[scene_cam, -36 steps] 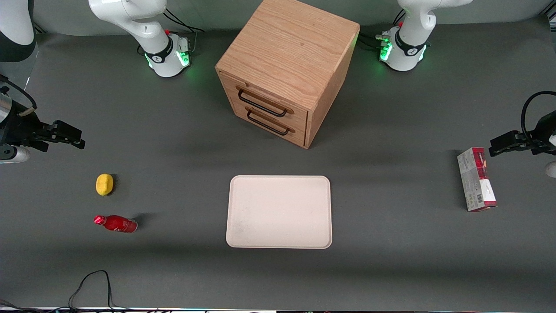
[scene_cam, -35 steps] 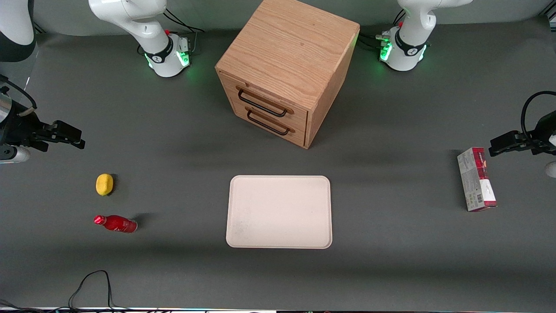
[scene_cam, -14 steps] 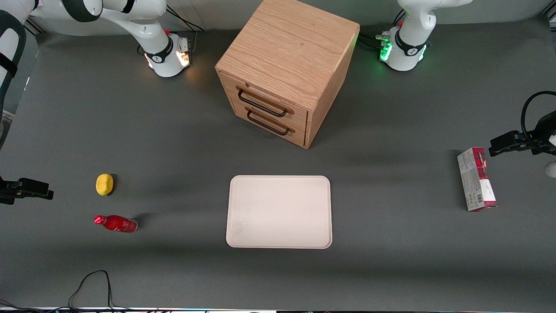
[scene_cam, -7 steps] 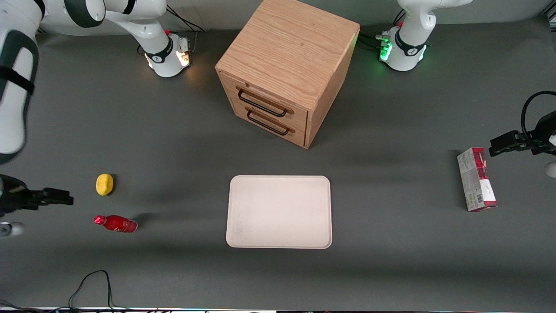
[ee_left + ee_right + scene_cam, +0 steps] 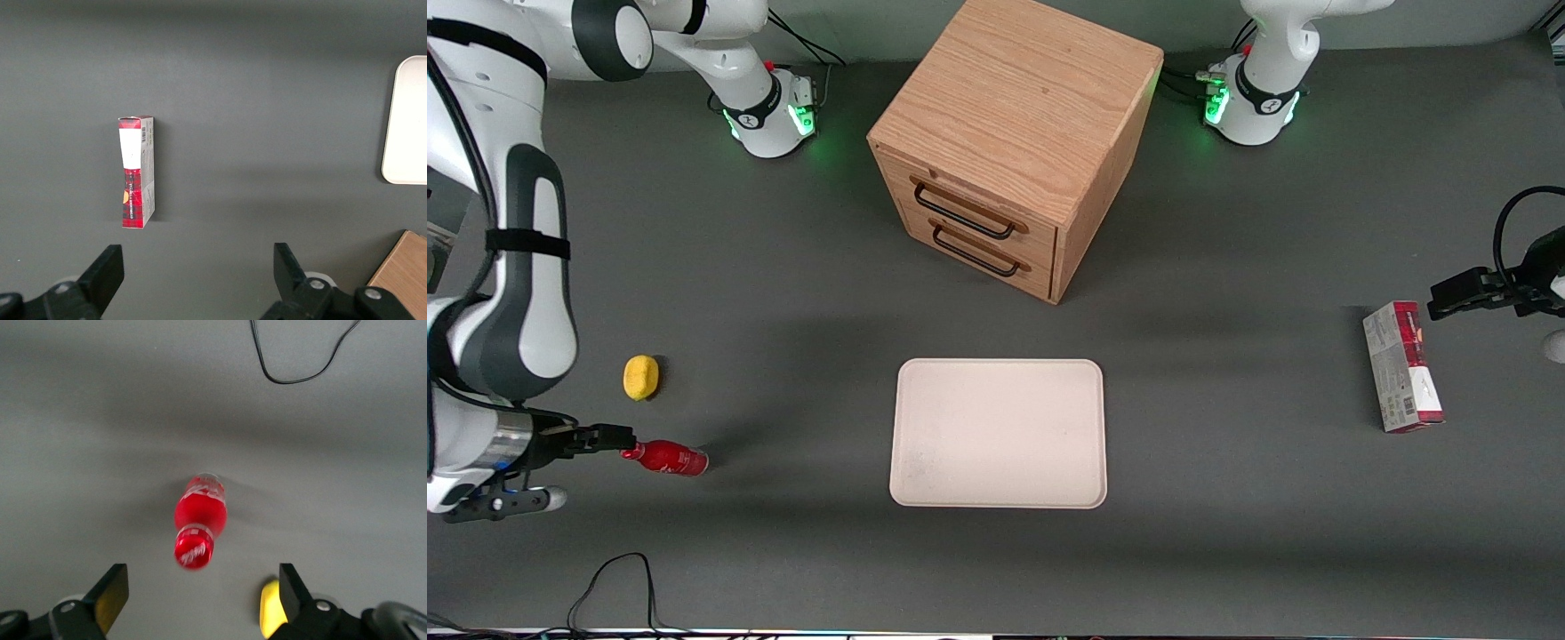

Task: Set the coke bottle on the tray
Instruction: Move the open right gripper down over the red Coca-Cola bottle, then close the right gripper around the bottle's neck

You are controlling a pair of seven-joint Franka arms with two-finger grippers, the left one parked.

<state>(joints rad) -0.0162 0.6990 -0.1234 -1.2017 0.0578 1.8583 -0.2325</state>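
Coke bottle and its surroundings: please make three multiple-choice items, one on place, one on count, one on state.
1. Where is the coke bottle?
A. on the tray
B. on the table, nearer the front camera than the lemon
C. in a drawer

2. How many drawer handles does the wooden cabinet show?
A. two
B. four
C. none

3. The pincer is
A. shut on the bottle
B. open, empty, well above the bottle
C. over the tray

Answers:
1 B, it lies beside the lemon, off the tray.
2 A, the cabinet has two.
3 B, spread fingers hold nothing.
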